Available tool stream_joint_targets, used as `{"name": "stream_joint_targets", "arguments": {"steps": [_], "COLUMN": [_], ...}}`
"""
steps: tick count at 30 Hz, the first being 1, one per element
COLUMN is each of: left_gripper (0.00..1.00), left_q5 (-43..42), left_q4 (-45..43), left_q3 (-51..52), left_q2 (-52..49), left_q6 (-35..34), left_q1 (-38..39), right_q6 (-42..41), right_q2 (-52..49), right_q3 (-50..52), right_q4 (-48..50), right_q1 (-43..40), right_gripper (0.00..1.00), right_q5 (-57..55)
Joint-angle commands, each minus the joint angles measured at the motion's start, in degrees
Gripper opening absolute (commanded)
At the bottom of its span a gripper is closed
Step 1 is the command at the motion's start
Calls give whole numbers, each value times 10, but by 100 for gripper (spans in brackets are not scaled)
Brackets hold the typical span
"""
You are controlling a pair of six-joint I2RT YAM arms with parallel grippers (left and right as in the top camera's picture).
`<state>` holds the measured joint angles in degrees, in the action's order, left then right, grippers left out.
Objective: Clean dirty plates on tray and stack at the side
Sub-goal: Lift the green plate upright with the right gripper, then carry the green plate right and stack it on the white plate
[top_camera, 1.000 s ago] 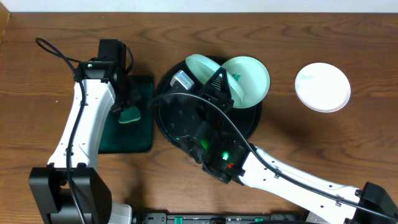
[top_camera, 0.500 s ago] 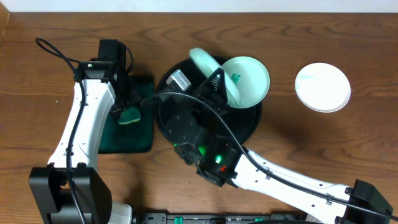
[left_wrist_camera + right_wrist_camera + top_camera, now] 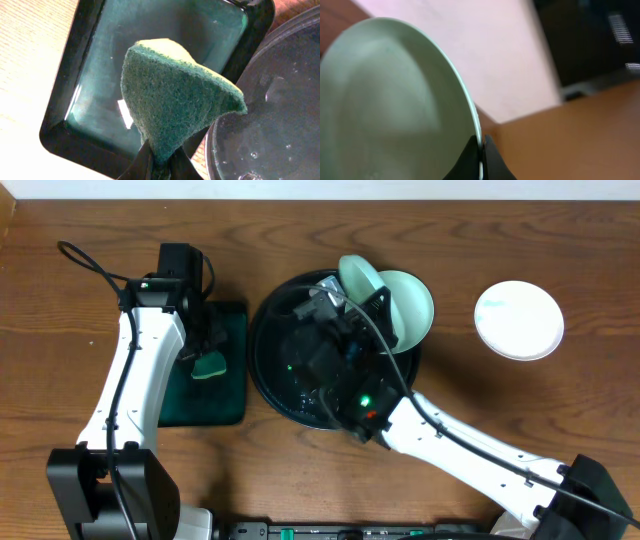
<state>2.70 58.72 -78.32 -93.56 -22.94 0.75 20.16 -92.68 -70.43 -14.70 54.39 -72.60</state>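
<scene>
Plates are in three places. The right claw (image 3: pixel 481 161) is closed on the rim of one light turquoise round plate (image 3: pixel 395 100), which it holds on edge above the large round glossy black tray (image 3: pixel 268 375). A second turquoise plate (image 3: pixel 412 305) lies on the tray's far right side. The white round plate (image 3: pixel 518 320) rests on the wooden surface (image 3: pixel 560 400), well apart from the tray. The left claw (image 3: pixel 160 161) pinches a folded green scouring sponge (image 3: pixel 175 105) over the rectangular dark green tray (image 3: pixel 90 75). The small white label (image 3: pixel 123 112) on that tray is too small to read.

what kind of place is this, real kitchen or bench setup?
Most likely a lab bench staged for dishwashing, not a kitchen: wooden table, a sponge held over a green tray, a turquoise plate held on edge over a black tray. No sink in view.
</scene>
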Motion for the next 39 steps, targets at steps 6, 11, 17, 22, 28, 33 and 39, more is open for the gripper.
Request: {"name": "stream_joint_targets", "arguments": {"steps": [6,11,17,22,28,33,39], "left_gripper": [7,7,8,7,7,8,8], "left_q5": [-1,-1,-1,-1,-1,-1,-1], "left_q4": [1,2,2,2,-1,-3,-3], "left_q3": [4,4,4,4,4,5,5], "left_q2": [-7,-7,-7,-7,-7,-7,-7], "left_q6": [-7,-7,-7,-7,-7,-7,-7], "left_q1": [-2,-2,-2,-2,-2,-2,-2], "right_q6": [-385,-512,-567,-570,-556,-526,-516], "right_q2": [-2,-2,-1,-1,-2,-3,-23], "right_q3": [-35,-75,-123,-125,-122,-111,-78], "right_q4": [-131,-187,-249,-270,-324,-340,-329], "right_q1": [-27,-85,-235,-393,-565,-672,-749], "right_gripper": [1,1,1,1,1,1,1], "right_q5": [331,414,547,647,677,678,688]}}
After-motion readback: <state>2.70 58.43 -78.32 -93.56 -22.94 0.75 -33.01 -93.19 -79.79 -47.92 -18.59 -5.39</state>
